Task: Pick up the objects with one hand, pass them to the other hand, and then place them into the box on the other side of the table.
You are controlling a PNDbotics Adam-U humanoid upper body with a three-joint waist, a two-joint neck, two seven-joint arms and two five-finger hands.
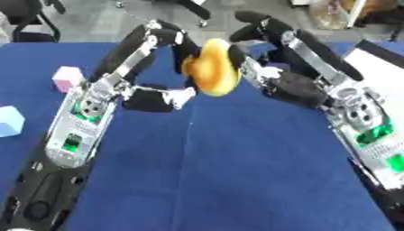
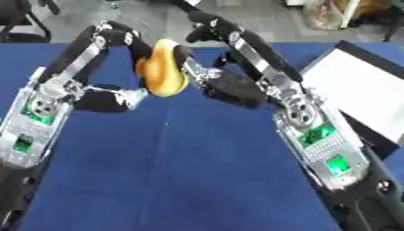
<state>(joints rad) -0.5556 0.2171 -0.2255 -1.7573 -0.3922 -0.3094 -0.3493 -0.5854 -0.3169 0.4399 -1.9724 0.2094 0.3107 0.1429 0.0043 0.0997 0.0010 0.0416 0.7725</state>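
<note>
Left eye view: both arms meet above the middle of the blue counter (image 1: 236,171). A yellow-orange rounded object (image 1: 211,67), shaped like a small pear or gourd, is held up off the counter between the two hands. Left hand (image 1: 162,97): fingers arch up and over to the object's left side, curled against it; thumb points right beneath it. Right hand (image 1: 272,79): thumb tip against the object's right side, fingers stretched open above, palm well away from it. Only the left hand is clamped on the object. A pink cube (image 1: 67,78) sits on the counter near the left edge, with a pale blue block (image 1: 9,121) nearer the camera, both well apart from the hands.

Right eye view: same hold. The object is narrower at the left and broader at the right, roughly sideways. A white box (image 2: 359,88) with a dark rim lies on the counter at the right, beside the right forearm, well apart from the object.
</note>
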